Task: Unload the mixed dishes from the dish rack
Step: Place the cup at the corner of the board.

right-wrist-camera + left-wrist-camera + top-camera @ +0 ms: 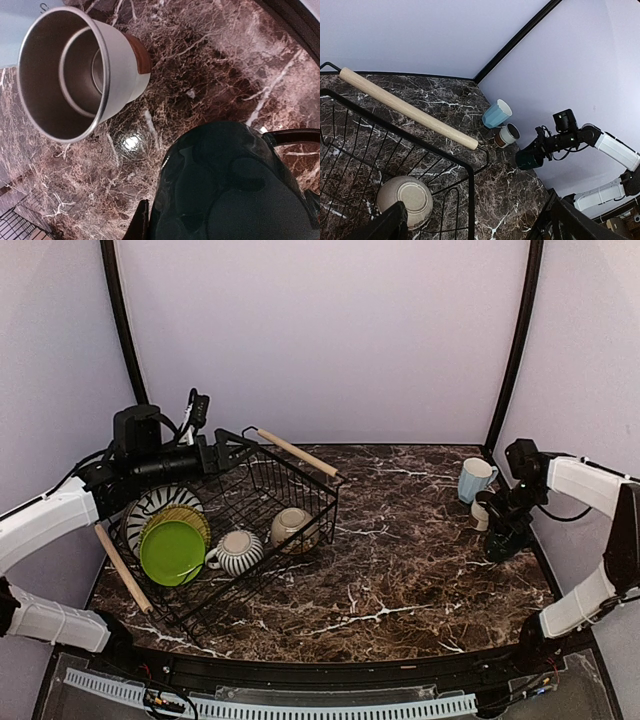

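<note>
Since cups seem grouped there, the right pincer (505, 530) clamps the dark teal mug (230, 180) beside the small white cup (117, 65). The left pincer (480, 225) gapes empty over the dish rack (300, 490).

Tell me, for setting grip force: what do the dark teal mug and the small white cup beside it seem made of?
The dark teal mug: likely glazed ceramic, glossy with soft reflections. The small white cup: probably steel, shiny inside, brown base.

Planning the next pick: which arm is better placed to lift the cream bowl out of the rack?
Left. The left end effector hovers open at the dish rack, near the cream bowl; the right end effector is far off, gripping the dark teal mug.
</note>
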`<state>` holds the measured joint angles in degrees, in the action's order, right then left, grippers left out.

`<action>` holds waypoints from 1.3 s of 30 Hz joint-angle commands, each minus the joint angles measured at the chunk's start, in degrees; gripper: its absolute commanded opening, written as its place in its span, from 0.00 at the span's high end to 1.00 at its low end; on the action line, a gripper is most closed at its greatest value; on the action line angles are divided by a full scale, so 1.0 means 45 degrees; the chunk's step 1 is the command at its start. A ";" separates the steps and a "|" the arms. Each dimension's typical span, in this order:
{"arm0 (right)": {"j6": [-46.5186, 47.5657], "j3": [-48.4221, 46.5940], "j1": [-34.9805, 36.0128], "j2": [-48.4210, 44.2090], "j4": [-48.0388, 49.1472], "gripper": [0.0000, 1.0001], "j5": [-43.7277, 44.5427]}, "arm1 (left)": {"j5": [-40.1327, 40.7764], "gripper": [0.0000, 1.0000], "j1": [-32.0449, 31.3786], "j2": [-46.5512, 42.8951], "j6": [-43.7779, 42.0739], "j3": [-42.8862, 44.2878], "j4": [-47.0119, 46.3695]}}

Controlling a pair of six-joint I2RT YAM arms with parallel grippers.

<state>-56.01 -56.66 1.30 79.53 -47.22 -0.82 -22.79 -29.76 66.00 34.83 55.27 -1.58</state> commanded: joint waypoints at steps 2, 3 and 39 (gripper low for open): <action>-0.0319 -0.0019 -0.0171 0.0986 0.1344 1.00 -0.0627 | 0.0301 0.01 0.0031 -0.0481 -0.0273 -0.0237 0.0843; -0.0395 0.0056 -0.0377 0.1142 0.1528 1.00 -0.0637 | 0.0284 0.01 0.0031 -0.0509 -0.0263 -0.0234 0.0852; 0.1792 0.0381 -0.0772 -0.2216 0.1735 0.21 0.0012 | 0.1058 0.04 -0.0556 0.1331 -0.1904 0.0302 0.5098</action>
<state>-53.56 -55.81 -1.93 73.65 -40.03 -2.72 -22.24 -30.41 71.26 32.12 54.68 11.62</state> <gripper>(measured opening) 0.739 0.961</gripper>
